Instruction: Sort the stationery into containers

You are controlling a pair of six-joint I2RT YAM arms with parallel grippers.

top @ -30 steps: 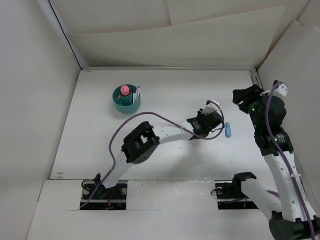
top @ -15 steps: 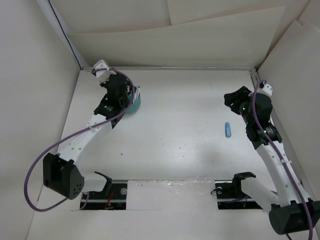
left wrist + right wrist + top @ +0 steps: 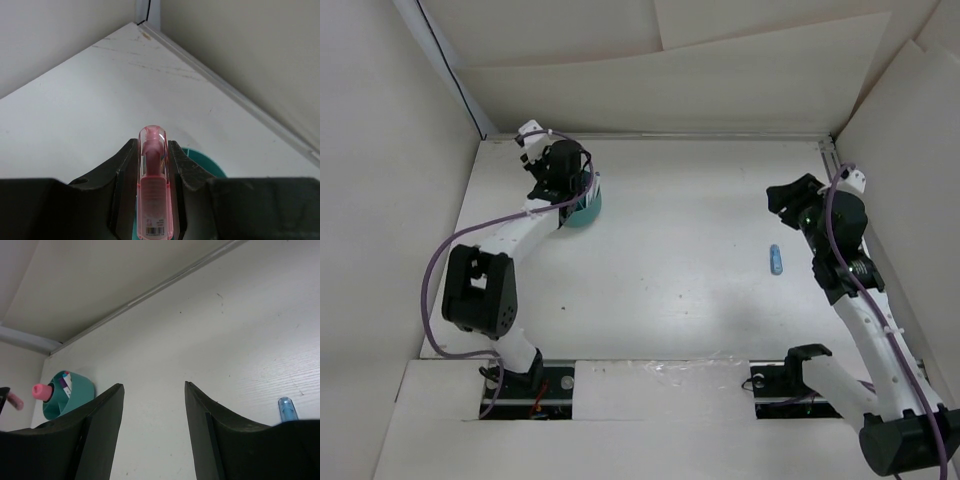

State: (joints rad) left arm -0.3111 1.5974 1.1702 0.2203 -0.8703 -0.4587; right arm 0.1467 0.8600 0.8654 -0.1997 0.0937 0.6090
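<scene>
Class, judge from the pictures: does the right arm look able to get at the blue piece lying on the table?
Probably yes. The right hand is open and empty, and the blue piece lies alone on the table close beside that arm, with nothing between them.

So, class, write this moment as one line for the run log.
left jaws: shut on pink piece, by teal cup | right jaws: open, empty | blue piece: lying on table
</scene>
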